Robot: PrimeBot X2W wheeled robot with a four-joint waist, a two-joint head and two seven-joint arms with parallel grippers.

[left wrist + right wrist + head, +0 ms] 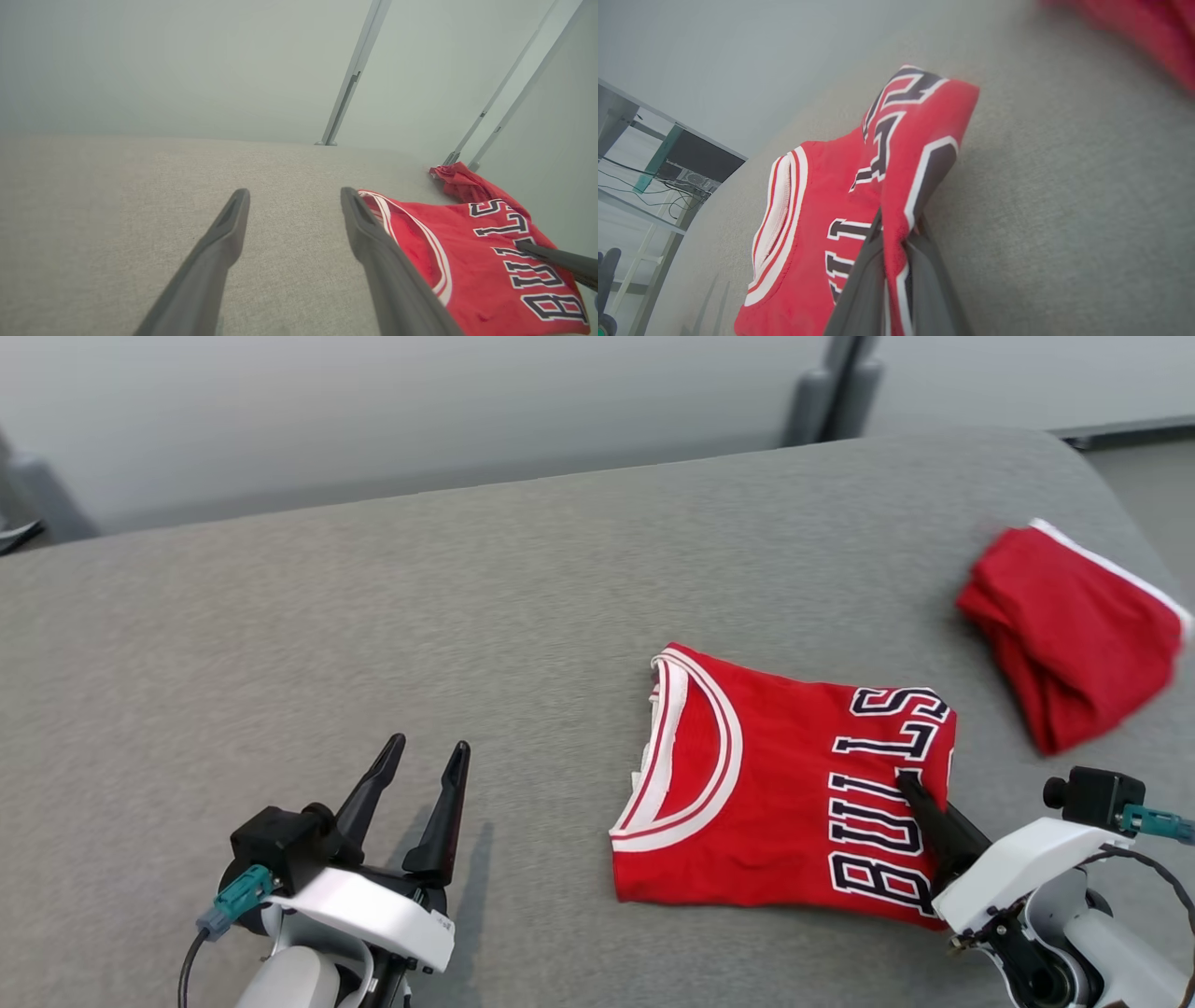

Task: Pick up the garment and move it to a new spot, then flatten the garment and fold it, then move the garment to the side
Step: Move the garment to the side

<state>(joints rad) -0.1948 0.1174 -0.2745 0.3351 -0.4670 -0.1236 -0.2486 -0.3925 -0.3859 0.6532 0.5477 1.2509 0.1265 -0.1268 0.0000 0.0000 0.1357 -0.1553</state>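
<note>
Grey cloth bench [373,616], pale wall behind. Folded red jersey [784,784] lies mid-bench. R hand [910,793] clamped on jersey's edge at lettering, cloth pinched up between fingers. L hand [429,744] open, off jersey's collar side, no contact. Other red garment [1074,625] just beyond jersey's lettered end. Risks: one-pt grip, so lift/drag may pull folds apart; thin pinch may slip; move twd other garment could snag both.
</note>
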